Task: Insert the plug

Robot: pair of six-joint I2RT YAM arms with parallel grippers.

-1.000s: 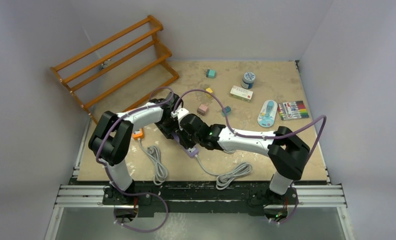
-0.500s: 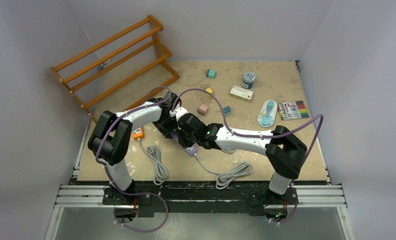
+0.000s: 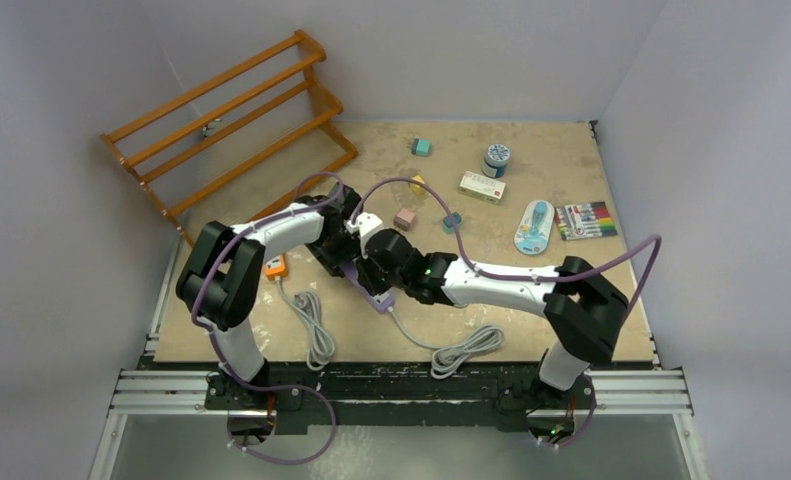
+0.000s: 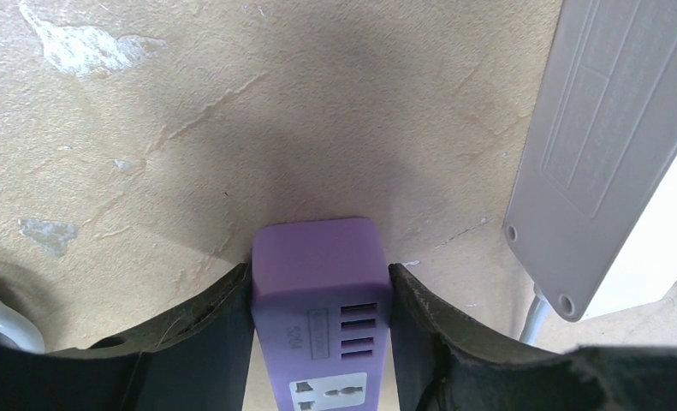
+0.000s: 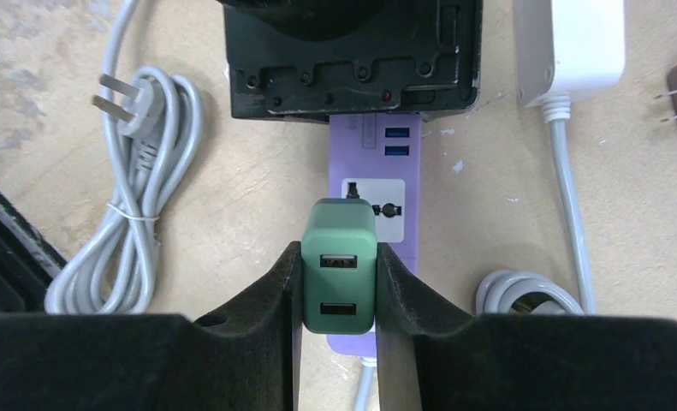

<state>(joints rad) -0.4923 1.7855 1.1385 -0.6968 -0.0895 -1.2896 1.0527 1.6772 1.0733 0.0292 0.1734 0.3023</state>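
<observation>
Both grippers loaded: strip clamped on the left, plug clamped on the right.

My left gripper [image 4: 320,295] is closed at medium width on the end of the purple power strip [image 4: 317,253], which lies flat on the surface [image 4: 232,111]. A grey power strip [image 4: 591,154] lies at 2 o'clock of it. My right gripper [image 5: 339,257] is closed narrowly on the sides of the green plug [image 5: 339,295]. The plug sits over the purple strip, with the universal socket [image 5: 373,199] just beyond it at 12 o'clock. I cannot tell whether its pins are seated. A coiled grey cable [image 5: 138,214] lies at 9 o'clock.
</observation>
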